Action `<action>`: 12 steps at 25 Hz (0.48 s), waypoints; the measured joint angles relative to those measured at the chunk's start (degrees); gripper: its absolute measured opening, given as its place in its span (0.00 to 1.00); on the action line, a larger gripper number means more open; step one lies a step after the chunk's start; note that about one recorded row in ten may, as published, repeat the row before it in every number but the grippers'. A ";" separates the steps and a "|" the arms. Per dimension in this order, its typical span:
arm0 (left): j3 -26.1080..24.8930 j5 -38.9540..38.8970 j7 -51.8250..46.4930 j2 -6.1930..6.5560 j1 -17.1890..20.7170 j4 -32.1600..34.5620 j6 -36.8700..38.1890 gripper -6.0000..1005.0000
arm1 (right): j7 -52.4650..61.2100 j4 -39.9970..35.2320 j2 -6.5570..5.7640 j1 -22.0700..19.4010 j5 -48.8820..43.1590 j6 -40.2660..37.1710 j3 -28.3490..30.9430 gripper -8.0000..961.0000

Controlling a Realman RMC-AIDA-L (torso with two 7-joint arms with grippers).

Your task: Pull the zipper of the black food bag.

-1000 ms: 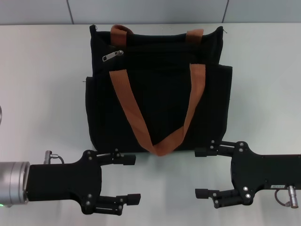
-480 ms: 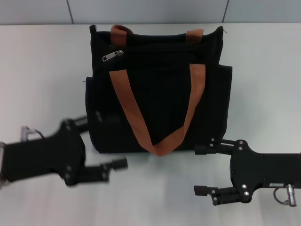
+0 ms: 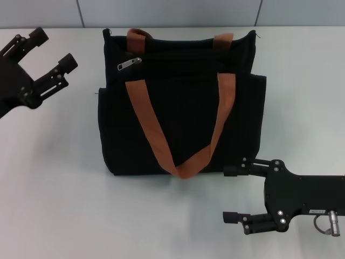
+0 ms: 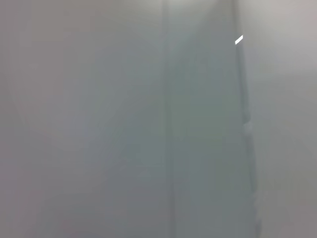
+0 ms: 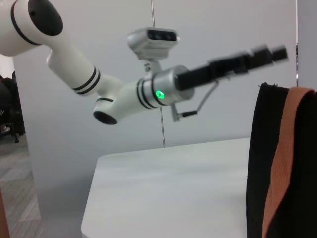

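The black food bag (image 3: 180,102) stands on the white table (image 3: 54,189), its two orange-brown straps (image 3: 183,156) draped down the front face and meeting near the bottom edge. The zipper (image 3: 129,63), a small silver pull tab, lies at the left end of a zip track high on the bag's front, tilted up toward the bag's middle. The left gripper (image 3: 53,48) hovers above the table to the bag's left, well apart from it, about level with the zipper, with its fingers spread wide and nothing between them. The left wrist view shows only a plain grey surface, so it gives no help in lining up. The right gripper (image 3: 233,194) rests low near the bag's bottom right corner, released and empty, its upper finger just beside the fabric. In the right wrist view the bag's edge (image 5: 277,163) and one strap show close by, with the left arm (image 5: 148,89) raised beyond. The step in hand appears to be the approach to the pull tab. To do it well, the left gripper should come in from the side, narrow its opening, and pinch the tab flat on its faces rather than its edges. The pull should then run straight along the track toward the right, while the right gripper could steady the bag so the soft fabric does not slide or bunch.
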 joint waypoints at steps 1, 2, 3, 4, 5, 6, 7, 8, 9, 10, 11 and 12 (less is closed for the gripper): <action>1.93 0.95 -0.02 0.80 -1.05 0.10 -5.13 0.78 | 0.00 0.00 0.00 -0.04 0.00 0.00 0.00 0.82; 1.93 0.95 -0.02 0.80 -1.05 0.10 -5.13 0.78 | 0.00 0.00 0.00 -0.04 0.00 0.00 0.00 0.82; 3.21 1.29 -0.13 1.18 -1.52 0.06 -6.95 0.78 | 0.00 0.00 0.00 -0.05 0.00 0.00 0.00 0.82; 4.57 1.55 -0.25 1.46 -1.81 -0.02 -8.26 0.78 | 0.00 0.00 0.00 -0.05 0.00 0.00 0.00 0.82; 6.89 1.79 -0.32 1.80 -2.24 -0.02 -9.51 0.78 | 0.00 0.00 0.00 -0.07 0.00 0.00 0.00 0.82; 10.44 2.11 -0.34 2.03 -2.88 0.16 -10.95 0.78 | 0.00 0.00 0.00 -0.12 0.00 0.00 0.16 0.82; 10.44 2.11 -0.34 2.03 -2.88 0.16 -10.95 0.78 | 0.00 0.00 0.00 -0.12 0.00 0.00 0.16 0.82; 11.97 2.17 -0.34 2.05 -3.20 0.26 -11.64 0.77 | 0.00 0.00 0.00 -0.15 0.00 -0.01 0.25 0.82; 13.13 2.20 -0.33 2.05 -3.53 0.34 -12.50 0.77 | 0.00 0.00 0.00 -0.17 0.02 -0.01 0.33 0.82; 14.12 2.26 -0.33 2.02 -3.89 0.51 -13.53 0.77 | 0.00 0.00 0.00 -0.17 0.05 -0.01 0.33 0.82; 15.89 2.52 -0.32 1.79 -4.54 0.87 -15.91 0.77 | 0.00 0.00 0.00 -0.17 0.09 -0.01 0.37 0.81; 15.89 2.52 -0.32 1.79 -4.54 0.87 -15.91 0.77 | 0.00 0.00 0.00 -0.17 0.09 -0.01 0.37 0.81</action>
